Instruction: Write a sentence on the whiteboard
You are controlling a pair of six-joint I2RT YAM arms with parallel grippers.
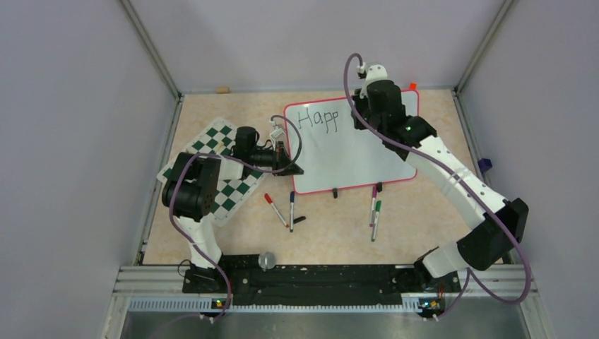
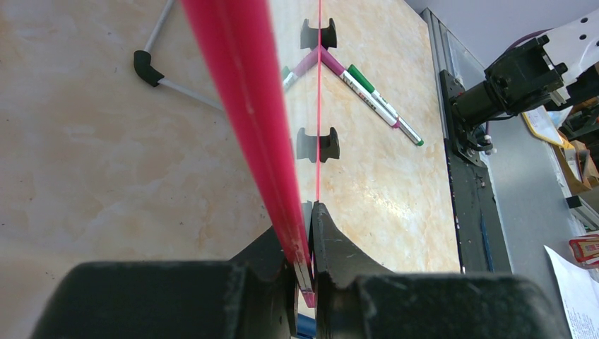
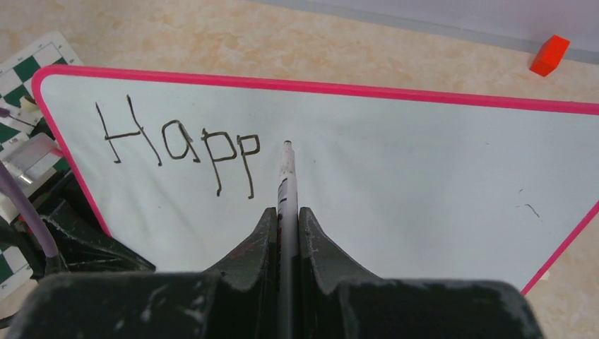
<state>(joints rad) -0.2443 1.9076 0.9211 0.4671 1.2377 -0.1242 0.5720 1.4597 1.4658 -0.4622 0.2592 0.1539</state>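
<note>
The whiteboard with its thin red frame stands propped up on the table, "Happ" written in black at its top left. My left gripper is shut on the whiteboard's left edge; in the left wrist view the red frame runs down between my pinching jaws at the gripper. My right gripper is shut on a white marker, whose tip stands just right of the last "p". From above, the right gripper hangs over the board's upper middle.
A green-and-white checkered chess mat lies under the left arm. Several markers lie in front of the board: a red one, a blue-capped one, and a purple and a green one. A small orange block sits beyond the board's far corner.
</note>
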